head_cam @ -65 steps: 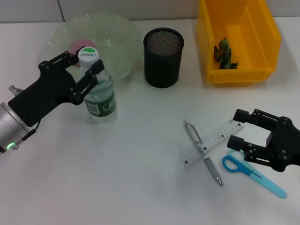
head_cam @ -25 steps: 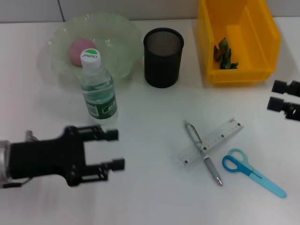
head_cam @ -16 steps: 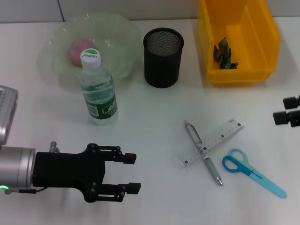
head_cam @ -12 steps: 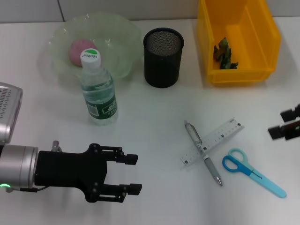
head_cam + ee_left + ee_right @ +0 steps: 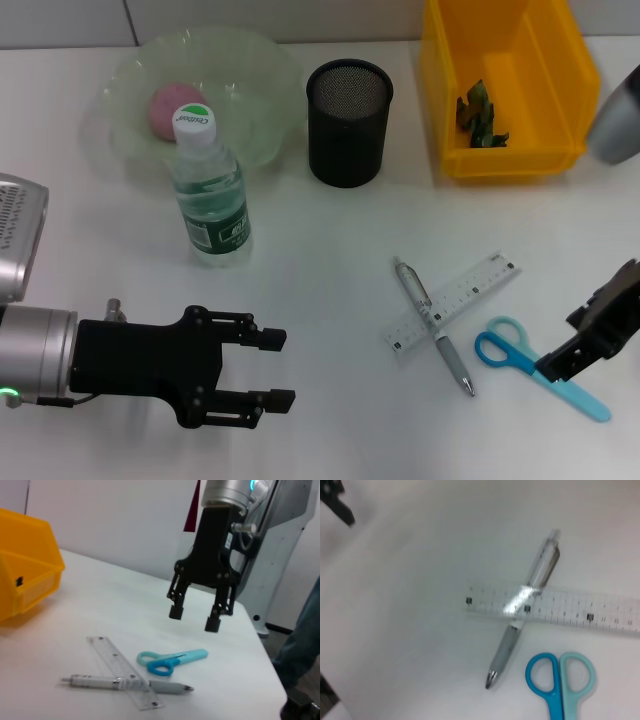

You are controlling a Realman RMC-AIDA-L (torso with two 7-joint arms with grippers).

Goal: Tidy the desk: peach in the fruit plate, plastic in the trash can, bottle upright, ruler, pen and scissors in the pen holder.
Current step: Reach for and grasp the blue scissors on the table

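Right gripper (image 5: 196, 618) hangs vertical, fingers down, over blue scissors (image 5: 540, 369); jaws spread moderately, empty, clear of desk (image 5: 320, 300). Scissors lie flat, long axis diagonal, loops toward pen (image 5: 434, 325), blades toward desk's near right. Pen crosses clear ruler (image 5: 454, 300), both flat beside scissors. Left gripper (image 5: 272, 369) held horizontal low over near-left desk, fingers apart, empty. Water bottle (image 5: 208, 190) upright before fruit plate (image 5: 250, 75).

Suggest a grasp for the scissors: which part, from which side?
Probably the light-blue blade shaft of the scissors, from above, fingers across its width. They lie flat, apart from the pen, and the right gripper hovers open over them.
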